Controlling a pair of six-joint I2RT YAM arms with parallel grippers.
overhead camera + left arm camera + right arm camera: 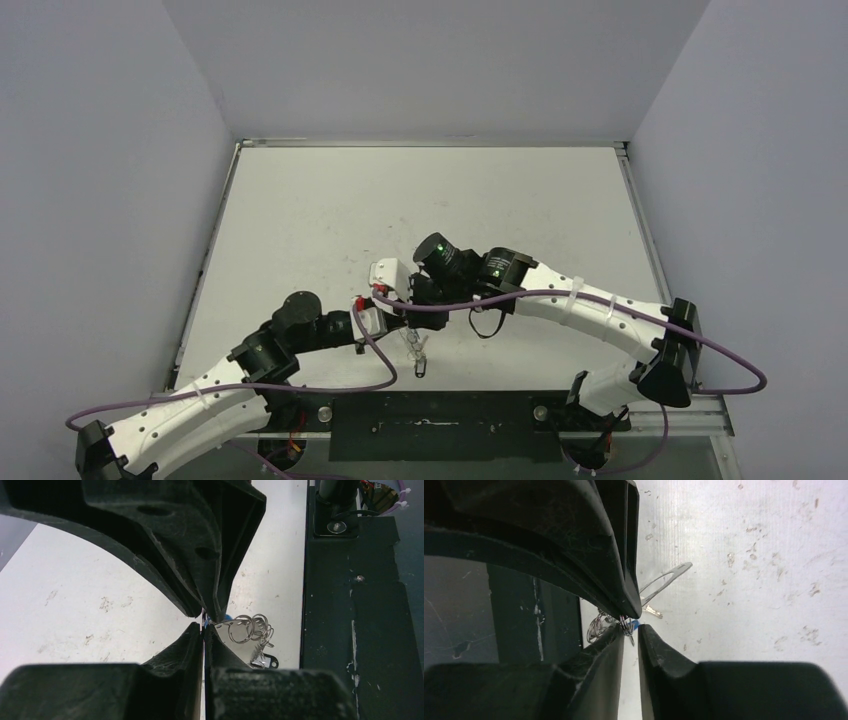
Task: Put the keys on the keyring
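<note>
Both grippers meet well above the middle of the table. My left gripper is shut on the edge of the pale grey keyring, which hangs below the fingers in the top view. Wire loops bunch along the keyring's rim. The dark-headed key hangs from it. My right gripper is nearly closed, with the blue key head and a wire loop between its tips. The keyring shows edge-on behind it.
The black base plate runs along the table's near edge, just beside the keyring. The white tabletop is scuffed. Purple cables loop over both arms close to the grippers.
</note>
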